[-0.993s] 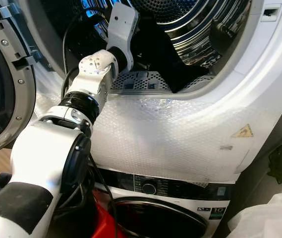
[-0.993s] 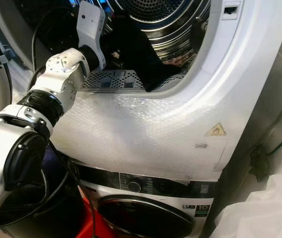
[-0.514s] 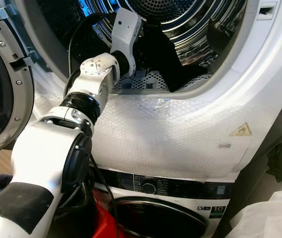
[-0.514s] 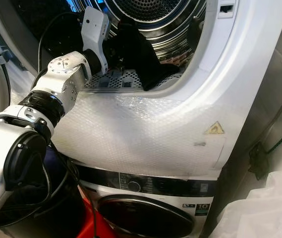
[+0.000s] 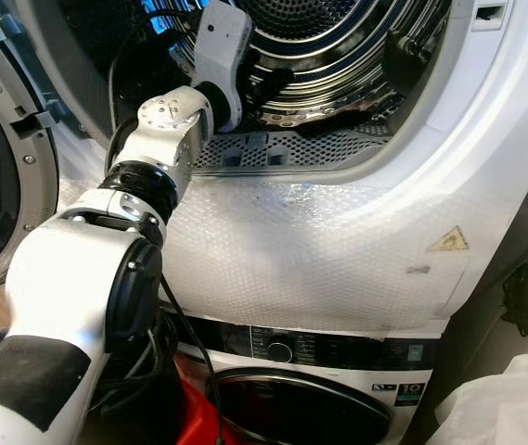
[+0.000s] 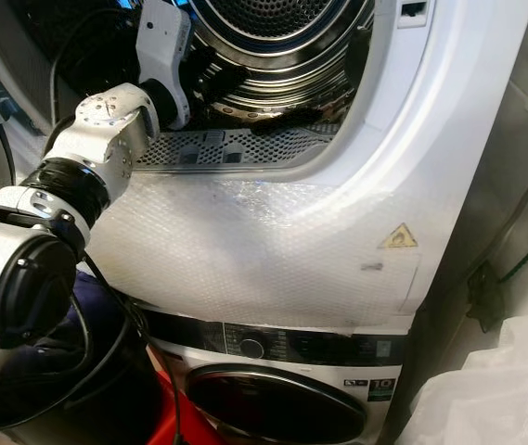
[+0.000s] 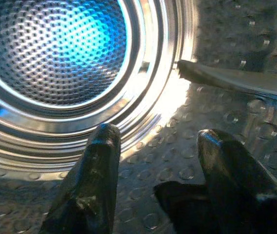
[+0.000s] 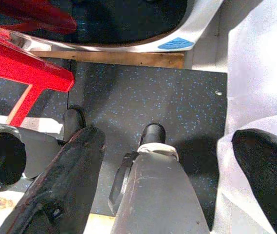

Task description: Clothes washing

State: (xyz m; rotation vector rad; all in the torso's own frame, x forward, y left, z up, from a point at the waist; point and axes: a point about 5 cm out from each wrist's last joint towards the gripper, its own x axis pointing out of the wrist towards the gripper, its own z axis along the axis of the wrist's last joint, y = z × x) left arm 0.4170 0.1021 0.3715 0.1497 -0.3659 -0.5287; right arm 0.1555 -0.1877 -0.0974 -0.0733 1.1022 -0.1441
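1. Left gripper [image 7: 153, 161]: the two black fingers [image 7: 92, 185] stand wide apart with nothing between them. It is inside the perforated stainless-steel drum [image 5: 338, 56] of the upper white front-loading machine, pointing at the blue-lit back wall.
2. Clothes: a thin strip of dark cloth [image 5: 333, 109] lies on the drum floor just behind the lip, near the gripper but apart from it. A dark shape sits below the fingers in the left wrist view; cannot tell whether it is fabric.
3. Left silver arm [image 5: 157, 153] reaches over the grey perforated lint grille [image 5: 282, 148] and the bubble-wrapped white front panel [image 5: 319, 250]. The round door [image 5: 8, 158] stands open on the left.
4. Right gripper [image 8: 170, 170] hangs idle over dark speckled floor, fingers spread, beside a red frame [image 8: 26, 68].
5. Judgement: the load is going in or coming out. Keep the wrist clear of the door rim, lower the fingers to the drum floor, and take the cloth by a bunched fold. Risk: snagging on a drum paddle.
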